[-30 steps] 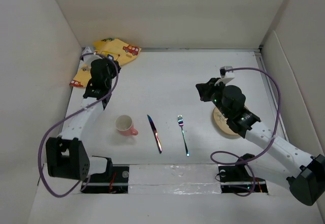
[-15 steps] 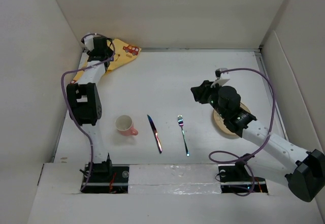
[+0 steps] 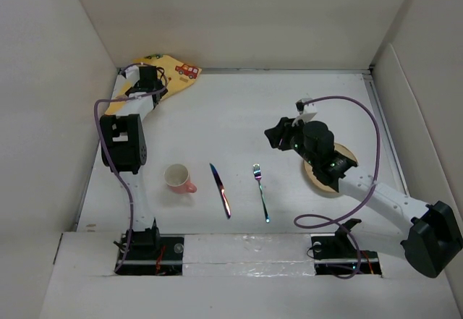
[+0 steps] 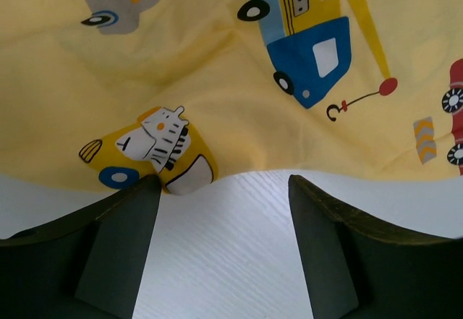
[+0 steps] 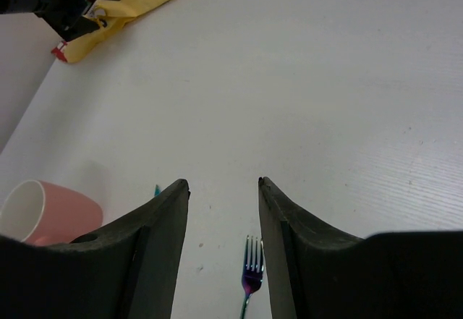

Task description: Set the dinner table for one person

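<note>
The matte white counter [image 3: 239, 116], walled by pale panels, is spanned beneath 2 arms. The left gripper [image 4: 222, 185] is spread over the far-left corner's yellow mat [image 4: 217, 80]; the right gripper [image 5: 224, 183] is spread mid-counter.

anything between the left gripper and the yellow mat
Nothing visible. The left gripper is open right at the near edge of the yellow mat. Only bare table shows between its fingers, and one fingertip is already at the cloth.
</note>
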{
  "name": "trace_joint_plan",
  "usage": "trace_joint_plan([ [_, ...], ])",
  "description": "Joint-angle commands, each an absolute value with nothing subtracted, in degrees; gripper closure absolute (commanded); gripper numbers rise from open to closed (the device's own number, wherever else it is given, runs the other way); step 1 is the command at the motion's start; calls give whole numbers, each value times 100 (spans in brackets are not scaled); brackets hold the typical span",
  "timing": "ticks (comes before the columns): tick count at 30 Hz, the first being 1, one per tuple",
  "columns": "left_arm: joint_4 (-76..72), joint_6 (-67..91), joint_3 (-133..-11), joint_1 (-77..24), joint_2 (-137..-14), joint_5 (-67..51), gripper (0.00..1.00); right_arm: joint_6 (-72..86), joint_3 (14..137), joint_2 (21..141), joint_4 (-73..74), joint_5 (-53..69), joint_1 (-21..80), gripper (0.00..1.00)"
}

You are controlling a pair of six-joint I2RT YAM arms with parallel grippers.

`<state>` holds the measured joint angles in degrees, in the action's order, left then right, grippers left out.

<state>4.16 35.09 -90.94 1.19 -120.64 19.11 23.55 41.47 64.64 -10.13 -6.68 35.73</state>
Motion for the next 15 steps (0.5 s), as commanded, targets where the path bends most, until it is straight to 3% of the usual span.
trace_joint_plan([
  [1,412,3577,-9649,123,-12295,2153,33,2294,4333,6407,-1344,-492,3612,51],
  [7,860,3735,-10458,245,-12831,1996,45,2276,4333,6460,-1397,-501,3612,51],
  [9,800,3919,-10337,325,-12832,1662,58,2259,4377,6469,-1292,-510,3612,51],
  [12,493,4113,-10047,492,-12736,1310,87,2259,4395,6504,-1301,-519,3612,51],
  [14,414,4009,-10020,492,-12700,1187,100,2276,4395,6565,-1336,-457,3612,51],
  [15,413,4008,-10020,492,-12683,1187,100,2276,4395,6565,-1336,-457,3612,51],
])
